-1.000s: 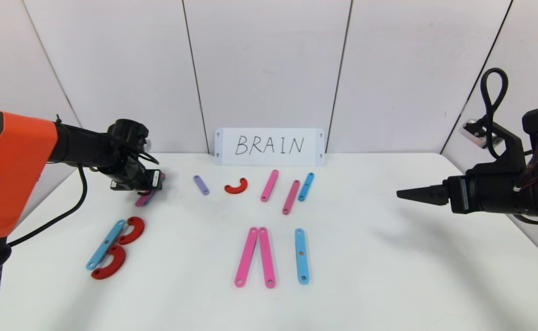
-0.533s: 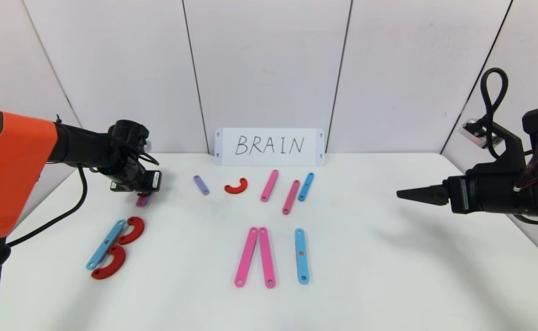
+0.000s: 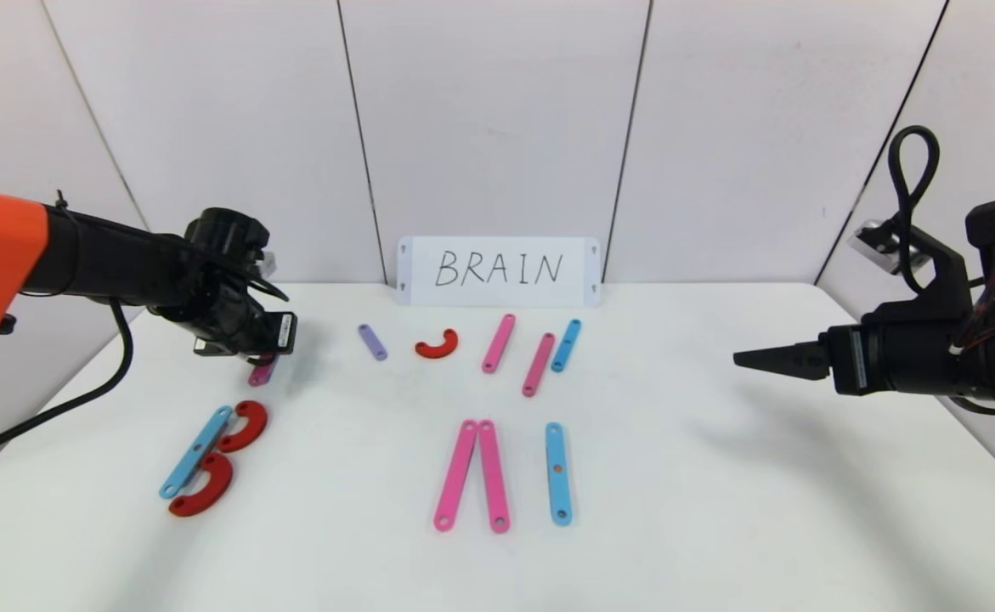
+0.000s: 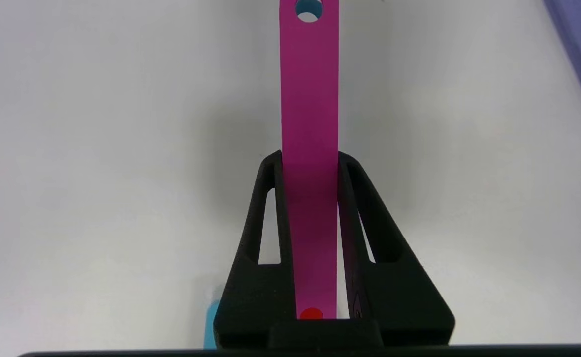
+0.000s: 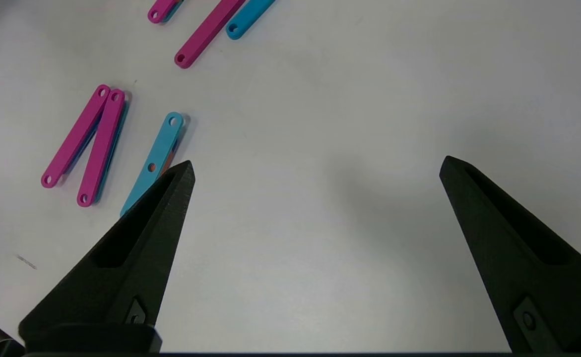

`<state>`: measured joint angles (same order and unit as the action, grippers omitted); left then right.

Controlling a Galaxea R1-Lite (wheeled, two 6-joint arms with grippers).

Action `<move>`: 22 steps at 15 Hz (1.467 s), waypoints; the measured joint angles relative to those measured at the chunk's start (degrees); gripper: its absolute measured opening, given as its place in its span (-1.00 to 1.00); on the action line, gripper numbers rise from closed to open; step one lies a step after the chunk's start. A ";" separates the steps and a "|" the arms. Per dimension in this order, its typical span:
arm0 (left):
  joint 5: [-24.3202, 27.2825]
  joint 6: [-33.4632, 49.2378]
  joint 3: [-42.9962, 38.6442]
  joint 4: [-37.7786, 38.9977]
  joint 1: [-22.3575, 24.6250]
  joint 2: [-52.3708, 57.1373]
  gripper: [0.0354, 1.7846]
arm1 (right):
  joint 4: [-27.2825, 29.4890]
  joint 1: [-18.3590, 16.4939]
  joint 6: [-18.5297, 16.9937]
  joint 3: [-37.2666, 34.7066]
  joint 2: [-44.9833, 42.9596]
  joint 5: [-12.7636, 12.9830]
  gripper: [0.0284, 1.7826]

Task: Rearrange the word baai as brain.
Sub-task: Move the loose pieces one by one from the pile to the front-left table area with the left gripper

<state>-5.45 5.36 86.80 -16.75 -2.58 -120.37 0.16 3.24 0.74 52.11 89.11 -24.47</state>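
My left gripper [image 3: 263, 361] is shut on a pink strip [image 3: 261, 371] at the table's back left. In the left wrist view the pink strip [image 4: 310, 99] runs out between the black fingers [image 4: 265, 198]. Below it lies a B made of a blue strip [image 3: 196, 450] and two red curves [image 3: 242, 425]. At front centre lie two pink strips [image 3: 472, 474] joined at the top and a blue strip [image 3: 557, 473]. A purple strip [image 3: 372, 342], a red curve [image 3: 438, 344], two pink strips [image 3: 498, 342] and a blue strip [image 3: 565, 345] lie behind. My right gripper [image 3: 748, 359] hangs open at the right.
A white card [image 3: 498, 270] with BRAIN handwritten on it leans against the back wall. The white table [image 3: 718, 510] ends at the wall panels behind and at an edge on the right. In the right wrist view, bare tabletop [image 5: 317, 223] lies between the right gripper's fingers.
The left gripper has shut on the pink strip, and the arm has drawn slightly left and up with it. The right arm has not moved.
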 joint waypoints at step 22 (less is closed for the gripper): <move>4.44 7.45 -24.59 0.60 -11.58 11.22 -0.69 | 0.02 -0.02 0.02 -0.18 0.20 0.11 0.94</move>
<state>-1.01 12.81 62.21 -16.15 -14.17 -109.15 0.18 3.22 0.77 51.93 89.31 -24.36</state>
